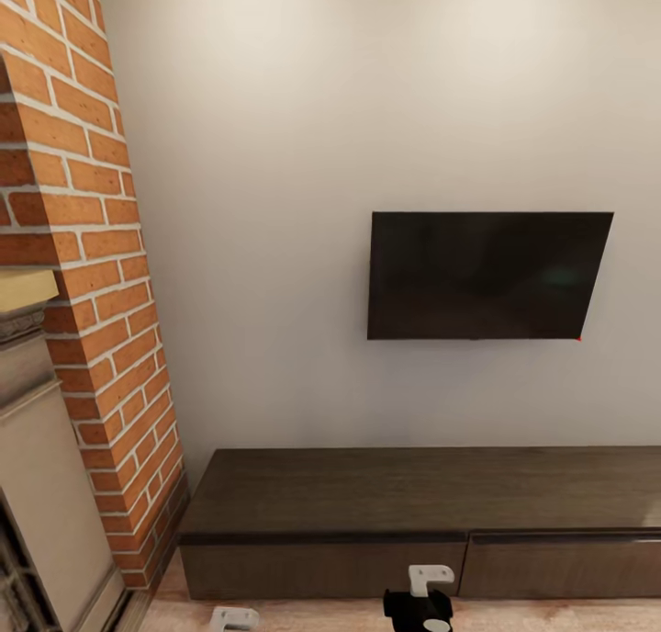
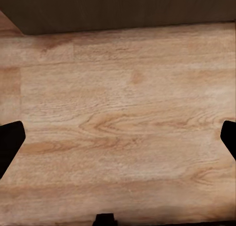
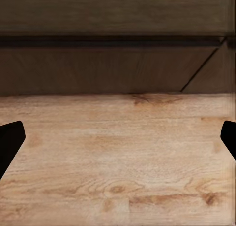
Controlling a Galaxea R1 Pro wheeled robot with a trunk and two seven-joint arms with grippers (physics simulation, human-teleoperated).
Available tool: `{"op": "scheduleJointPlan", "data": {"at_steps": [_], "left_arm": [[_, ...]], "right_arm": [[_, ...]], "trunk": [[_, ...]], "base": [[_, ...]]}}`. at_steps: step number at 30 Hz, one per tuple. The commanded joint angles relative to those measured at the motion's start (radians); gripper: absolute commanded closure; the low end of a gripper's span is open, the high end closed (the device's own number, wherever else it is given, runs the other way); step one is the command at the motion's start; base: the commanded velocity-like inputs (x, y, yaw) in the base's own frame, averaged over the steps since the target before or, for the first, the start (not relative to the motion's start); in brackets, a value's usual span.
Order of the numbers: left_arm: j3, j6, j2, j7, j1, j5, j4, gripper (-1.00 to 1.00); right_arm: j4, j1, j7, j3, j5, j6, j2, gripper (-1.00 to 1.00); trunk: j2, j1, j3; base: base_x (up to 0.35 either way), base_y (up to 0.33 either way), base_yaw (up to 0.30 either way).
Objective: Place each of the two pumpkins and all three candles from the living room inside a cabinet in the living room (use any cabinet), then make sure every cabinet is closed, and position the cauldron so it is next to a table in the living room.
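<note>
floor open | cabinet ahead, drawers closed | brick column left

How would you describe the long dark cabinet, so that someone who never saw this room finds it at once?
Start at the plain white wall with the black flat wall-mounted television. Directly below it, on the light wood floor, stands the long low dark-brown wooden cabinet, its left end next to the red-brick column. Unlike its neighbours, it is dark wood, with wide handle-less drawer fronts, both shut.
</note>
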Motion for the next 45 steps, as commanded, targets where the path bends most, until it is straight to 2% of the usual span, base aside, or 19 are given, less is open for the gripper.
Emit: {"op": "scheduleJointPlan", "data": {"at_steps": [1, 5, 9, 10, 14, 18, 22, 30, 38, 45], "left_arm": [[-0.008, 0.004, 0.002, 0.008, -0.002, 0.011, 0.006, -1.0], [-0.006, -0.004, 0.007, 0.006, -0.005, 0.011, 0.039, -1.0], [-0.005, -0.037, 0.01, 0.005, -0.005, 0.011, 0.08, -1.0], [-0.005, -0.063, 0.01, 0.005, -0.005, 0.011, 0.108, -1.0], [-0.006, -0.135, 0.011, 0.005, -0.004, 0.011, 0.175, -1.0], [-0.007, -0.175, 0.011, 0.005, 0.0, 0.011, 0.203, -1.0], [-0.007, -0.208, 0.013, 0.005, 0.005, 0.009, 0.217, -1.0], [-0.008, -0.233, 0.018, 0.005, 0.011, 0.007, 0.248, -1.0], [-0.009, -0.261, 0.034, 0.005, 0.018, 0.006, 0.256, -1.0], [-0.009, -0.271, 0.038, 0.005, 0.066, 0.006, 0.257, -1.0]], "right_arm": [[0.001, -0.001, -0.005, 0.008, -0.011, -0.005, 0.0, -1.0], [0.042, -0.001, -0.005, 0.005, -0.012, -0.004, 0.002, -1.0], [0.096, 0.0, -0.006, 0.003, -0.014, -0.004, 0.003, -1.0], [0.114, 0.0, -0.006, 0.002, -0.014, -0.005, 0.001, -1.0], [0.17, 0.0, -0.005, -0.032, -0.015, -0.008, -0.004, -1.0], [0.215, 0.002, -0.004, -0.057, -0.013, -0.024, -0.006, -1.0], [0.239, 0.03, -0.004, -0.071, -0.014, -0.031, -0.006, -1.0], [0.243, 0.068, -0.005, -0.077, -0.015, -0.034, -0.01, -1.0], [0.244, 0.093, -0.005, -0.079, -0.015, -0.033, -0.029, -1.0], [0.294, 0.106, -0.006, -0.079, -0.014, -0.033, -0.047, -1.0]], "trunk": [[0.006, -0.004, 0.002], [0.034, -0.019, 0.014], [0.062, -0.034, 0.027], [0.069, -0.038, 0.03], [0.097, -0.054, 0.042], [0.125, -0.069, 0.055], [0.153, -0.084, 0.068], [0.209, -0.115, 0.093], [0.265, -0.146, 0.118], [0.314, -0.172, 0.14]], "base": [[0.0, 0.0, 0.0], [0.0, 0.0, 0.0], [0.0, 0.0, 0.0], [0.0, 0.0, 0.0], [0.0, 0.0, 0.0], [0.0, 0.0, 0.0], [0.0, 0.0, 0.0], [0.0, 0.0, 0.0], [0.0, 0.0, 0.0], [0.0, 0.0, 0.0]]}}
